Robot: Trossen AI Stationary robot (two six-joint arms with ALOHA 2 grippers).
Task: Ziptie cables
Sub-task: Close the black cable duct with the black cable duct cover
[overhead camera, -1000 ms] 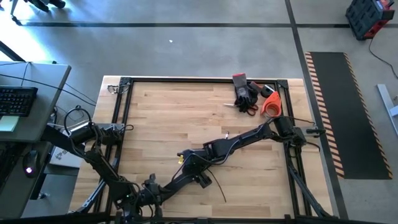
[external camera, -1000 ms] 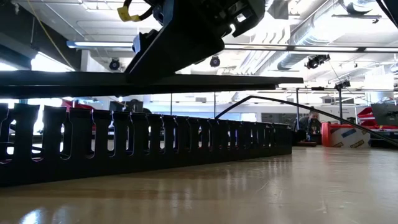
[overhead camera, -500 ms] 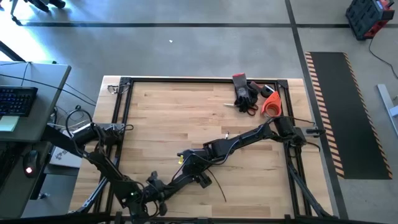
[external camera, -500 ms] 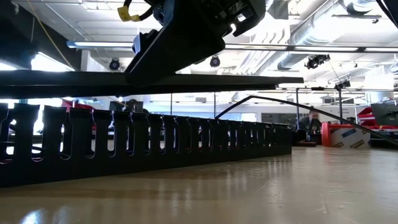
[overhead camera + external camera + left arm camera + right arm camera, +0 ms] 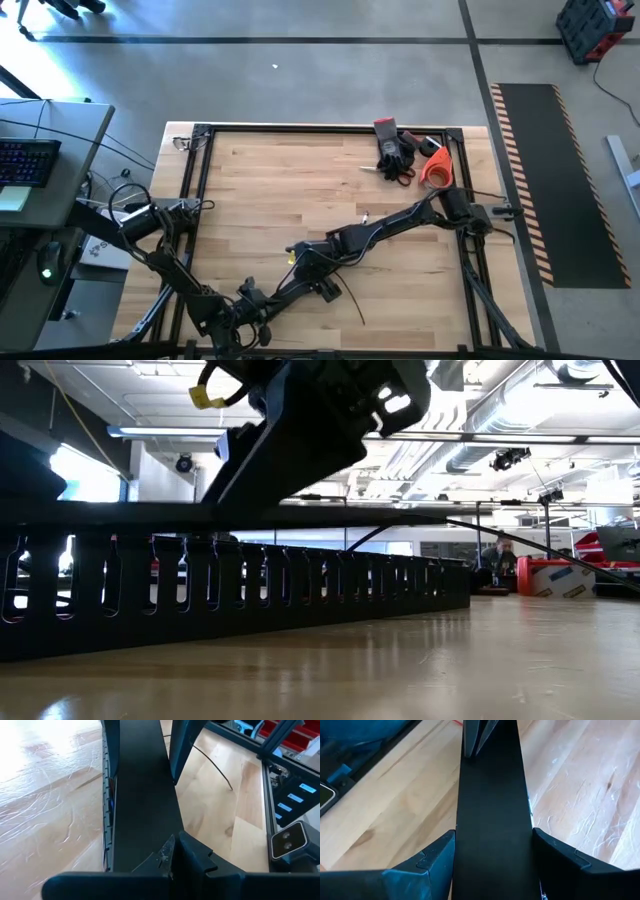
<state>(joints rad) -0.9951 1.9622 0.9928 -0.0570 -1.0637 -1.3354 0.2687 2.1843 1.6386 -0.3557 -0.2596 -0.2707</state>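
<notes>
Nearest me, low in the overhead frame, my left pincer (image 5: pixel 262 305) is fully closed, pinching the near end of the flat black cover strip (image 5: pixel 240 595). Just beyond, my right pincer (image 5: pixel 492 850) straddles the strip's flat top, fingers (image 5: pixel 432 857) spread against both edges. A thin dark cable (image 5: pixel 352 300) trails on the worktop (image 5: pixel 270 190) right of the strip. At upper right lie black gloves (image 5: pixel 397 152) and an orange tool (image 5: pixel 436 168).

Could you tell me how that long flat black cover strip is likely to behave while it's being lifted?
The cover strip looks rigid: it stays straight between the right claw and left claw. Its smooth surface may be slippery. Being long and thin, it could tilt if one claw lets go.
</notes>
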